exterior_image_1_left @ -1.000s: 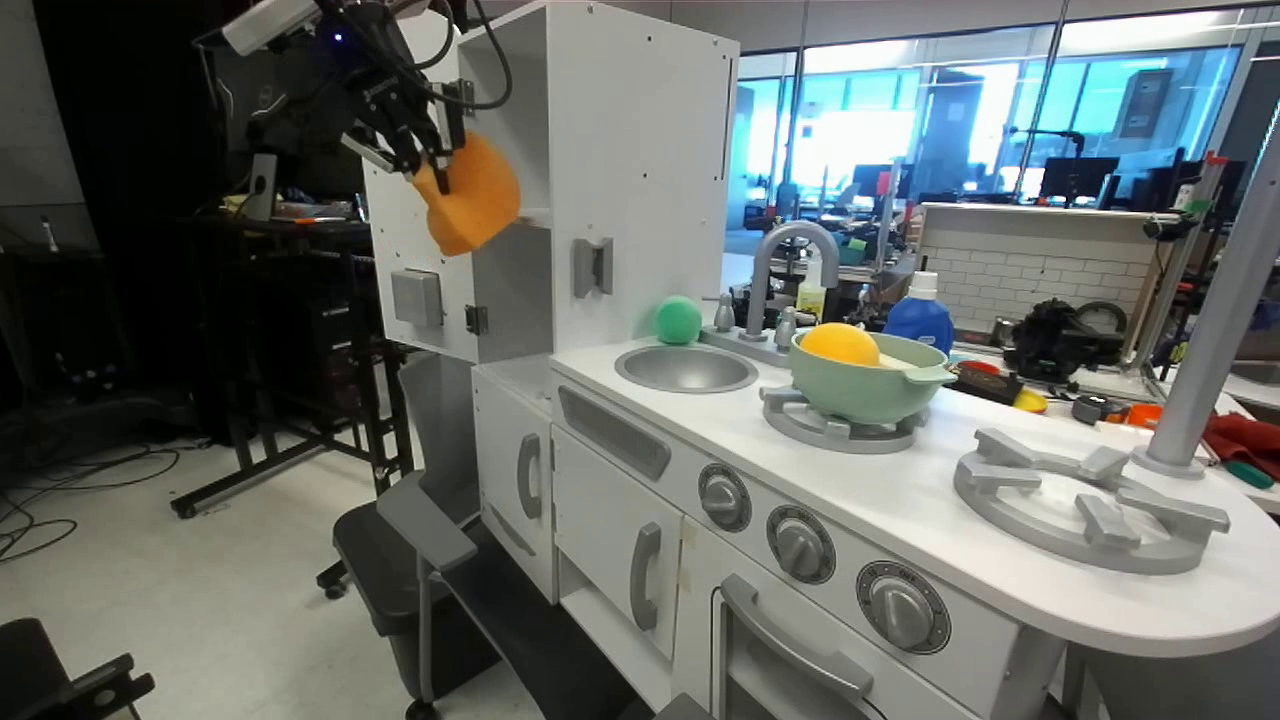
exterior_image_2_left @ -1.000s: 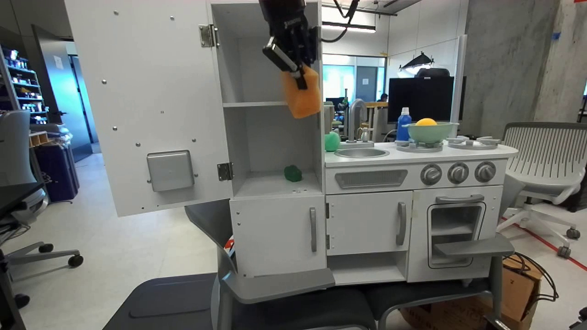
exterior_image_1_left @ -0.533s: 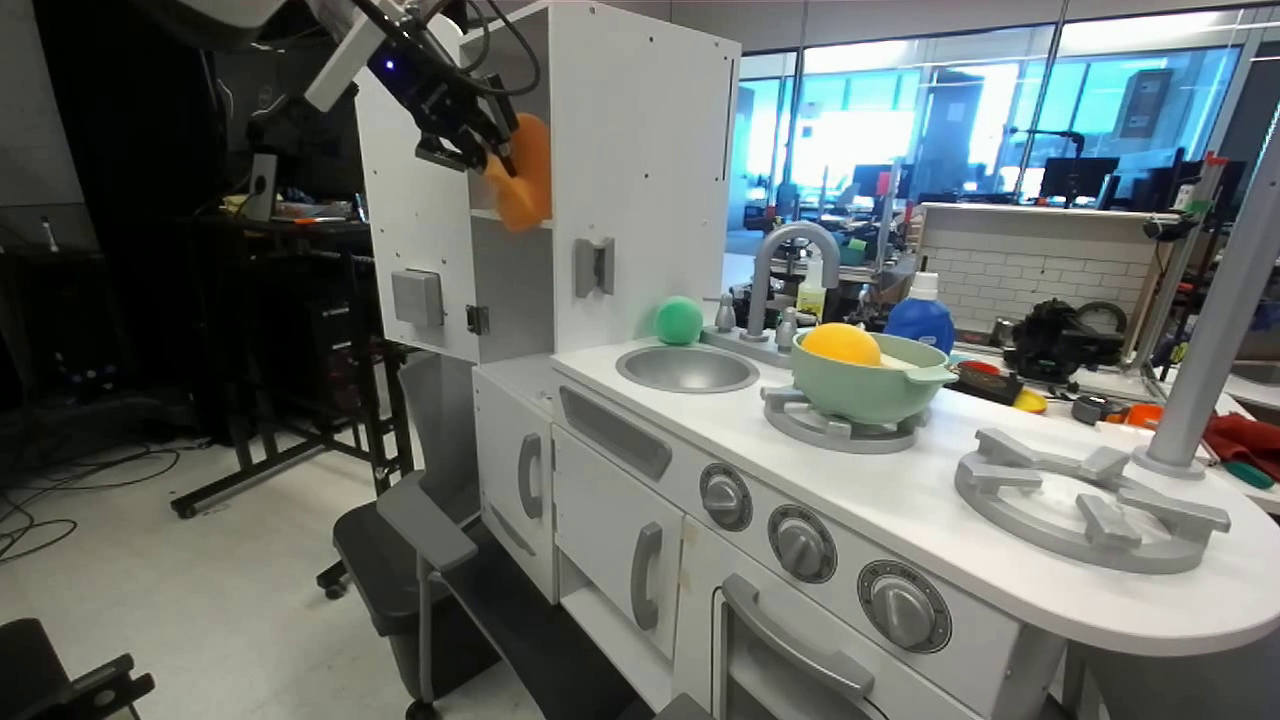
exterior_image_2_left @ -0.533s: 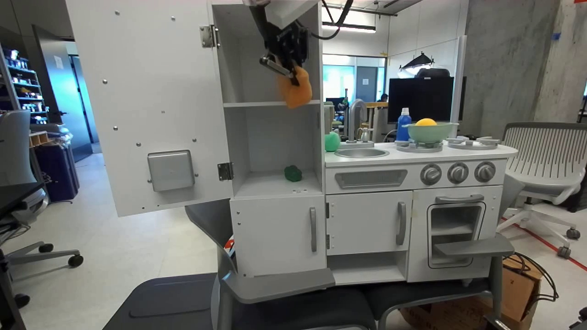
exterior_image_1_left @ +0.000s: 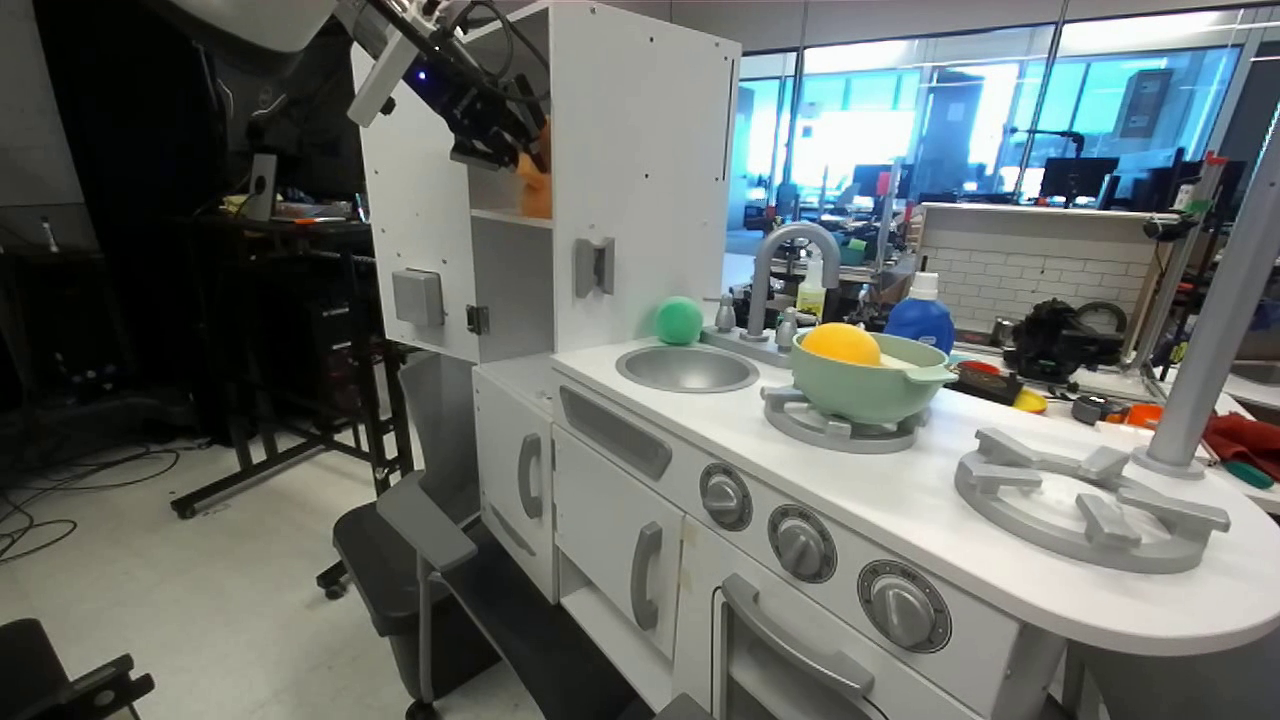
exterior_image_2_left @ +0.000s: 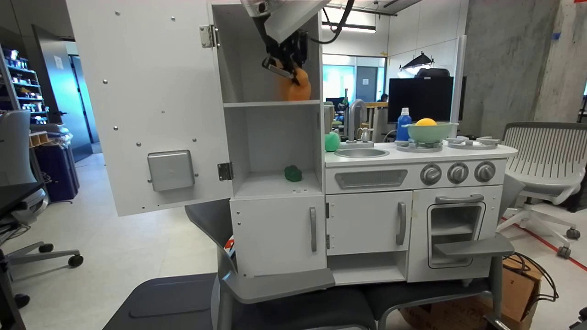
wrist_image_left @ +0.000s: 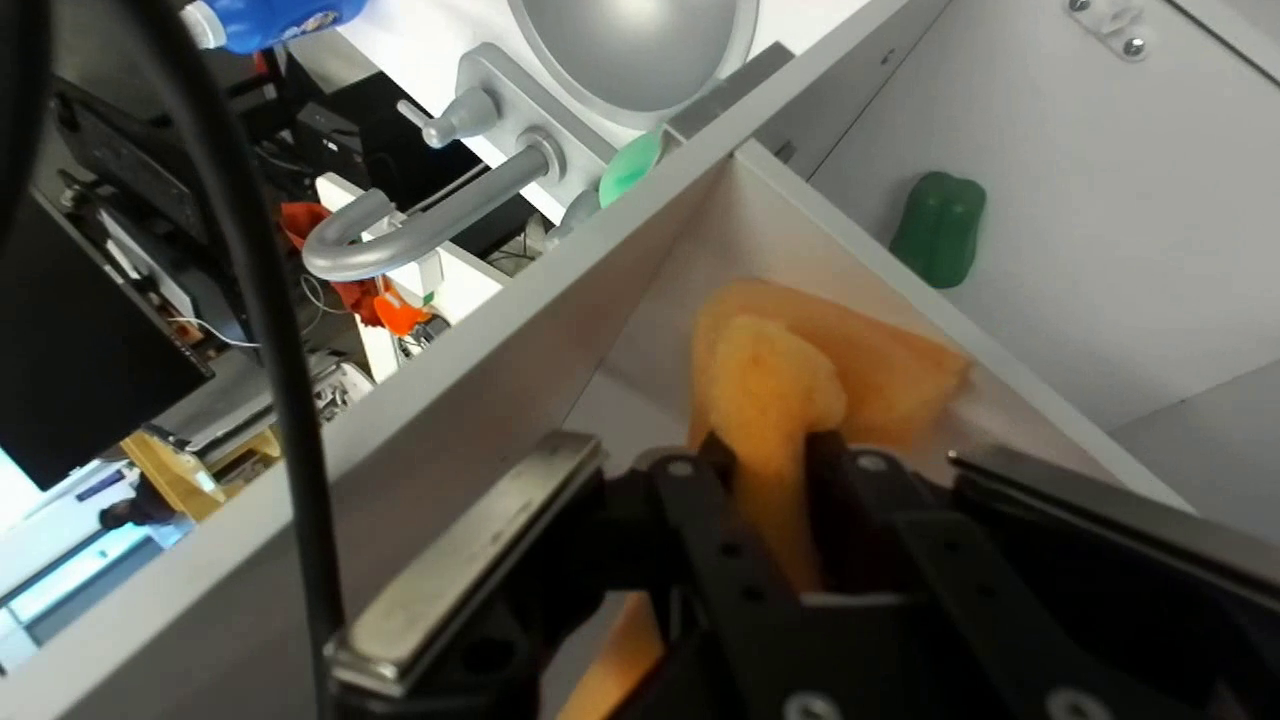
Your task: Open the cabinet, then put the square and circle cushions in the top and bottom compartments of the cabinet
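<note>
our pincer [wrist_image_left: 770, 450] pinched tight on orange cushion [exterior_image_2_left: 300, 89] in top compartment [exterior_image_2_left: 252, 68]; green pepper [exterior_image_2_left: 293, 173] taking room in bottom compartment [exterior_image_2_left: 275, 142]; yellow ball [exterior_image_1_left: 840, 344] in bowl [exterior_image_1_left: 870, 390], green ball [exterior_image_1_left: 680, 320] beside sink [exterior_image_1_left: 688, 370].

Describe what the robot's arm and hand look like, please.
The Panda arm is smooth, rounded and mostly white. Its Robotiq gripper is mostly black, with slim jointed fingers, round bolt heads and flat metallic strips on either side. Black cables run alongside, and a tiny blue-violet light glows higher up.
</note>
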You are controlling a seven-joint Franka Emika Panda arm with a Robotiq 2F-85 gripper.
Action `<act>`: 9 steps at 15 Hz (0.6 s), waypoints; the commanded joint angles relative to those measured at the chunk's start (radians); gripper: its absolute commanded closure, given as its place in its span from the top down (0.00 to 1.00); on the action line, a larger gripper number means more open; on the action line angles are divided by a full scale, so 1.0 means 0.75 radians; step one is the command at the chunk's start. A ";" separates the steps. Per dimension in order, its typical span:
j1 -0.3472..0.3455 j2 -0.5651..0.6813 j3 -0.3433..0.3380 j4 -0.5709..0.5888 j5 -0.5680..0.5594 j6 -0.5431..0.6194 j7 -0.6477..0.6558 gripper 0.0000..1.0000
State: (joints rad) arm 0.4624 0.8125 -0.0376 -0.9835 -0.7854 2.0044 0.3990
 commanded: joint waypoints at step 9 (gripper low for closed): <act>-0.005 0.208 -0.068 0.282 -0.057 0.017 0.060 0.36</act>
State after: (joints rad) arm 0.4621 0.9104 -0.0719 -0.8531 -0.8144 2.0056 0.4347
